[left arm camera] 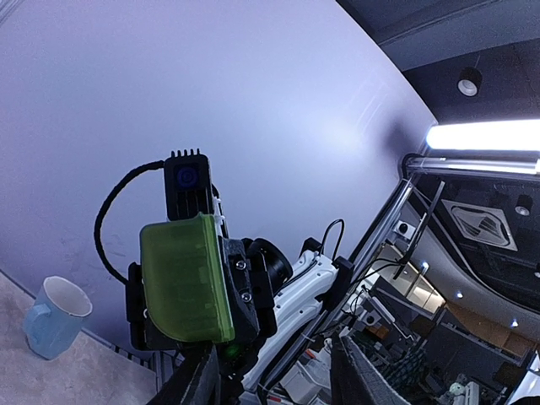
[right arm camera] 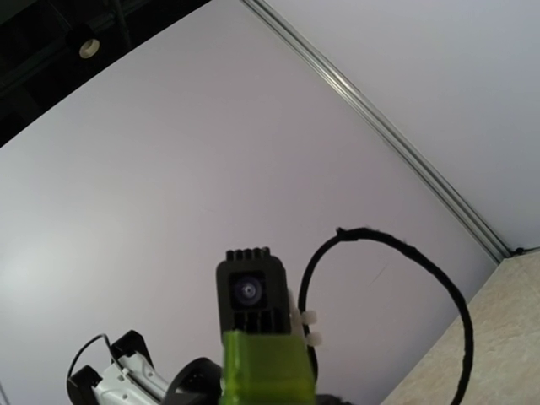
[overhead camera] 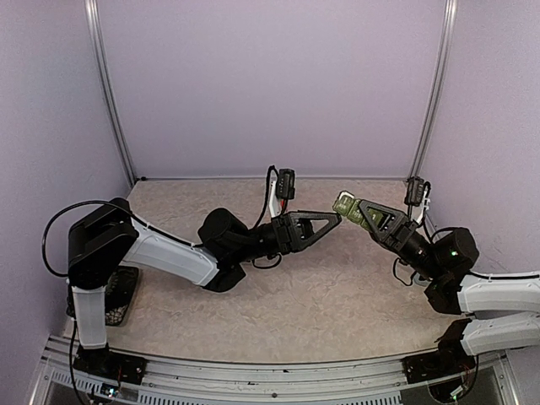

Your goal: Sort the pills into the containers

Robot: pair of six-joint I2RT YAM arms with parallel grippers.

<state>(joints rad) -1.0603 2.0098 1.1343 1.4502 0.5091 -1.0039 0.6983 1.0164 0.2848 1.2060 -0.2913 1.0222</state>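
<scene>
The green containers (overhead camera: pixel 346 205) hang in the air over the middle of the table, with my right gripper (overhead camera: pixel 360 211) shut on one end. In the left wrist view the containers (left arm camera: pixel 184 278) face me with lids closed, clamped by the right gripper's black jaws. My left gripper (overhead camera: pixel 336 220) points at them from the left, its tips just short of the strip. Its fingers (left arm camera: pixel 196 381) stand apart, with nothing between them. In the right wrist view only the containers' green end (right arm camera: pixel 266 371) shows, and the right fingers are hidden. No pills are in view.
A pale blue mug (left arm camera: pixel 56 324) stands on the table by the right wall. Metal frame posts (overhead camera: pixel 111 93) rise at the back corners. A black pad (overhead camera: pixel 118 297) lies beside the left arm's base. A looped black cable (right arm camera: pixel 396 253) hangs off the left wrist camera.
</scene>
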